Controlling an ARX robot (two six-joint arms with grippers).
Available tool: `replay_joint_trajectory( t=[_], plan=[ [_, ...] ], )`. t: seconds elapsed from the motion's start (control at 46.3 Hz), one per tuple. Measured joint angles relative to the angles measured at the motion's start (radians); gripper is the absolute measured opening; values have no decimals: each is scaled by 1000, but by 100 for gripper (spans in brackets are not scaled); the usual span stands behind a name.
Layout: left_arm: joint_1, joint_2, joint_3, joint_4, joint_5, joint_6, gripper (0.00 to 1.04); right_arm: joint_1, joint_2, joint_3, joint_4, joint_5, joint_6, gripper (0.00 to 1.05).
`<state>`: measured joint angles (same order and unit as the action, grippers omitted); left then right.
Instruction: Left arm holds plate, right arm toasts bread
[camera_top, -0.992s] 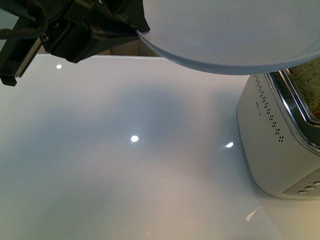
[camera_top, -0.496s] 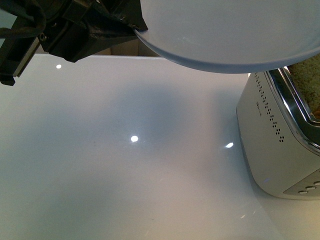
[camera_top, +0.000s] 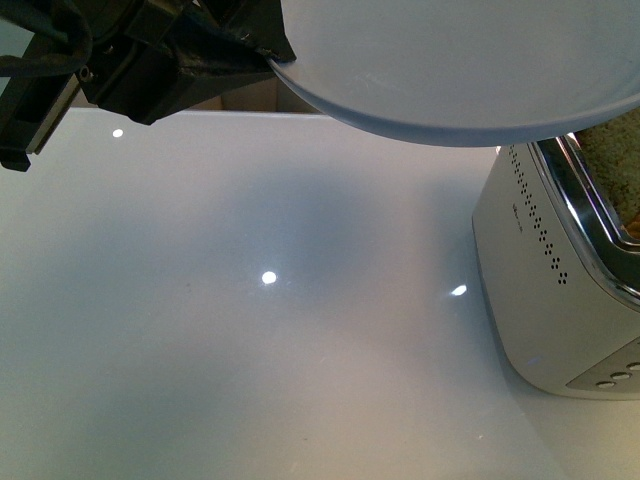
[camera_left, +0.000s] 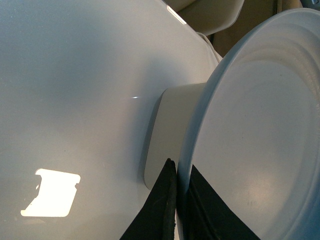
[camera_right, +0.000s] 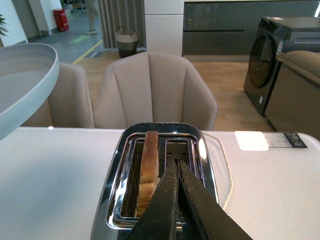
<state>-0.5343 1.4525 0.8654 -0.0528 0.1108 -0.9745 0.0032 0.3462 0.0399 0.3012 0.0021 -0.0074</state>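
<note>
Left black claw (camera_left: 178, 192) clamps pale blue-white round plate (camera_top: 460, 70); my right claw (camera_right: 176, 167) closed, empty; brown bread slice (camera_right: 149, 165) slotted in white toaster (camera_top: 540, 290); next, probably: start toasting.

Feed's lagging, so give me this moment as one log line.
left hand: shut on plate rim, plate aloft | bread: upright in toaster slot | right hand: shut, empty, above toaster

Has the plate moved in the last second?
Yes, slightly. In the front view the plate has shifted a little upward against the toaster, uncovering slightly more bread.
</note>
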Motion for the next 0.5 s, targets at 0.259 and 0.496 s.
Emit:
replay_joint_trajectory(
  t=[0.259,0.496],
  plan=[
    [0,0,0,0,0,0,3,0,-63,-18,-17,0,0,2],
    [0,0,0,0,0,0,3,0,-139,-18,-93,0,0,2]
  ],
)
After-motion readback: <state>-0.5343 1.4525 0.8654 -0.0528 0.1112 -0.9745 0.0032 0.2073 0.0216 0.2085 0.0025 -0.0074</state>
